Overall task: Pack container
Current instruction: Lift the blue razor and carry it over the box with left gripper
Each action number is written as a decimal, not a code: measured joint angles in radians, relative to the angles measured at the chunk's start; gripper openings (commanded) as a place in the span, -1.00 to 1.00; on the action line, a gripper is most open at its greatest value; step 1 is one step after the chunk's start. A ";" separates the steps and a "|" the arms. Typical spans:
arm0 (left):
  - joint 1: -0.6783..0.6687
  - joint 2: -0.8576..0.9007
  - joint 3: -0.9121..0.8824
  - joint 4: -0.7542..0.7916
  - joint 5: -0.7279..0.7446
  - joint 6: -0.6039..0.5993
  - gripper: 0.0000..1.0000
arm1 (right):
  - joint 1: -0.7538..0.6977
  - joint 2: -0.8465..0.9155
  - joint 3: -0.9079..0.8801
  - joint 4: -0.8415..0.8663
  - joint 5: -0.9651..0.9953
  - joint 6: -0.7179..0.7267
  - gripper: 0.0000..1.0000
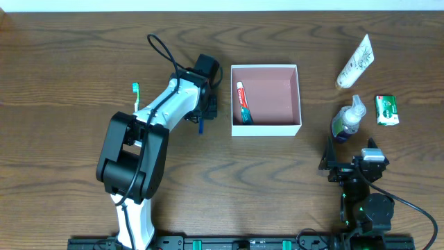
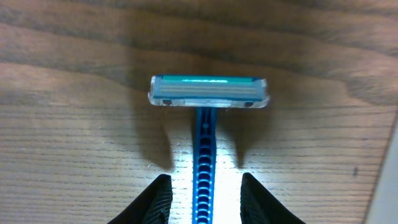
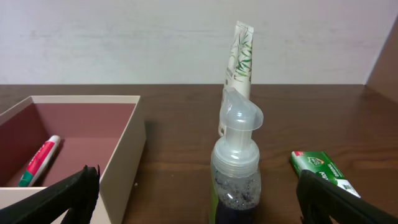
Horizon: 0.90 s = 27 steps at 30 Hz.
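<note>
Left pincer (image 2: 205,178) spread astride the razor (image 2: 209,91); right pincer (image 3: 198,175) (also spread) faces a pump bottle (image 3: 236,168) near the container (image 3: 121,149).

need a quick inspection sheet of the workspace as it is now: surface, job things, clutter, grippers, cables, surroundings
surface: dark wood-grain table, no spills seen
job's things: container open, toothpaste tube lying inside at its left wall; razor flat on the table; toothbrush, pump bottle, lotion tube and green packet outside the container
clutter: nothing seen
grippers: left gripper open, fingers either side of the razor handle; right gripper open, facing the pump bottle
cables: black cable looping off the left arm
surroundings: pale wall behind the table
</note>
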<state>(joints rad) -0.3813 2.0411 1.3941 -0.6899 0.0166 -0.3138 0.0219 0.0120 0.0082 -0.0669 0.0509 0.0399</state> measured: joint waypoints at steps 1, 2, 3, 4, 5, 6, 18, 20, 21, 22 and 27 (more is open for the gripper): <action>0.000 0.000 -0.008 0.005 0.000 0.000 -0.26 | 0.000 0.000 0.000 0.000 0.000 0.000 0.98; 0.000 0.000 -0.015 0.008 0.000 0.000 -0.26 | 0.000 0.000 0.000 0.000 0.000 0.000 0.98; 0.000 0.000 -0.022 0.011 0.000 0.000 -0.26 | 0.000 0.000 0.000 0.000 0.000 0.000 0.98; 0.000 0.001 -0.027 0.012 0.000 0.000 -0.26 | 0.000 0.000 0.000 0.000 0.000 0.000 0.98; 0.000 0.002 -0.029 0.011 0.001 0.000 -0.26 | 0.000 0.000 0.000 0.000 0.000 0.000 0.99; 0.000 0.002 -0.029 0.014 0.001 0.000 -0.26 | 0.000 0.000 0.000 0.000 0.000 0.000 0.99; 0.000 0.002 -0.029 0.018 0.004 -0.003 -0.74 | 0.000 0.000 0.000 0.000 0.000 0.000 0.98; 0.000 0.002 -0.029 0.018 0.003 -0.003 -0.85 | 0.000 0.000 0.000 0.000 0.000 0.000 0.98; 0.000 0.002 -0.029 0.018 0.003 0.000 -0.89 | 0.000 0.000 0.000 0.000 0.000 0.000 0.98; 0.000 0.002 -0.029 0.018 0.003 -0.002 -0.88 | 0.000 0.000 0.000 0.000 0.000 0.000 0.99; 0.000 0.002 -0.024 0.008 0.003 -0.002 -0.88 | 0.000 0.000 0.000 0.000 0.000 0.000 0.98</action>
<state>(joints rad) -0.3813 2.0426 1.3705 -0.6819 0.0196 -0.3157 0.0219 0.0120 0.0082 -0.0669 0.0513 0.0399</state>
